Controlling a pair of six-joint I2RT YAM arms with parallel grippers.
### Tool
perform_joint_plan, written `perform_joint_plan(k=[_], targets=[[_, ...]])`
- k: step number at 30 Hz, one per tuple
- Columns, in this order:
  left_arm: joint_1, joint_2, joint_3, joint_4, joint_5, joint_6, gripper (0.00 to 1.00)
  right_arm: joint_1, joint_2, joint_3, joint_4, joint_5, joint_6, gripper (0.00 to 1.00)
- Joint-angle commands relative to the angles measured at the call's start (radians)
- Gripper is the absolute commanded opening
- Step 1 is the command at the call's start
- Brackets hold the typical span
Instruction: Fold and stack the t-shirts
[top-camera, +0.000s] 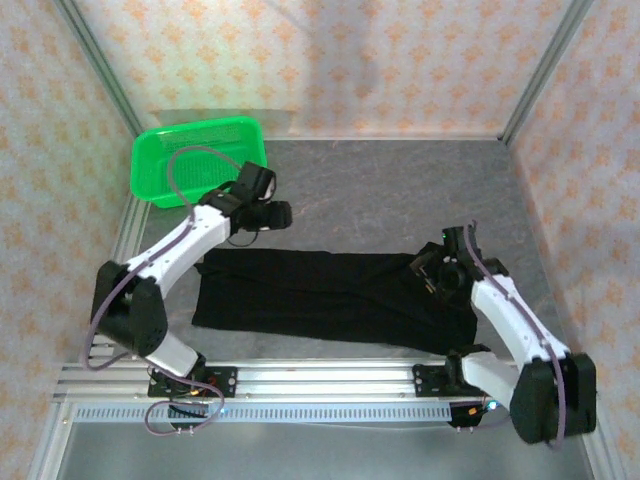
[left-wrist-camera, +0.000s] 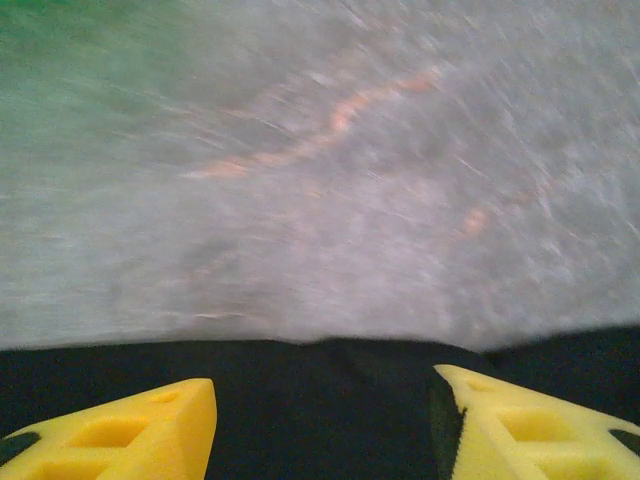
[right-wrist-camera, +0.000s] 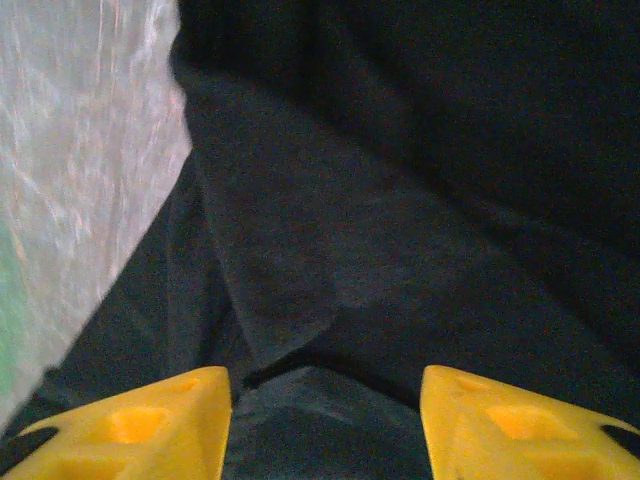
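Observation:
One black t-shirt (top-camera: 330, 295) lies spread lengthwise across the near half of the grey table (top-camera: 400, 190), partly folded into a long band. My left gripper (top-camera: 266, 213) hovers just beyond its far left corner. In the left wrist view the left gripper (left-wrist-camera: 325, 425) is open, with the yellow fingertips (left-wrist-camera: 150, 425) apart over the t-shirt's edge (left-wrist-camera: 320, 390). My right gripper (top-camera: 437, 268) is over the rumpled right end. There the right gripper (right-wrist-camera: 325, 425) is open too, above creased folds of the t-shirt (right-wrist-camera: 330, 240), and nothing is pinched.
A bright green mesh basket (top-camera: 200, 155) stands at the back left corner, close behind the left arm. Patterned walls with metal posts enclose the table on three sides. An aluminium rail (top-camera: 320, 378) runs along the near edge. Bare tabletop lies beyond the shirt.

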Motion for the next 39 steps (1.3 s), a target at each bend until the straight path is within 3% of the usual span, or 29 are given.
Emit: perform_joint_plan(k=[1, 7, 12, 26, 39], targets=[[-0.033, 0.086, 0.041, 0.041, 0.16, 0.033, 0.59, 0.015, 0.089, 0.053, 0.098, -0.08, -0.151, 0.48], [-0.051, 0.161, 0.048, 0.011, 0.162, 0.047, 0.55, 0.023, 0.238, 0.103, 0.16, -0.11, -0.285, 0.44], [-0.051, 0.156, -0.031, -0.004, 0.096, 0.033, 0.55, 0.048, 0.322, 0.147, 0.147, -0.12, -0.375, 0.44], [0.087, 0.086, -0.267, -0.044, -0.129, -0.128, 0.56, 0.092, 0.323, 0.147, 0.088, -0.11, -0.477, 0.36], [0.182, -0.004, -0.389, -0.044, -0.182, -0.231, 0.57, 0.14, 0.336, 0.145, 0.047, -0.066, -0.54, 0.31]])
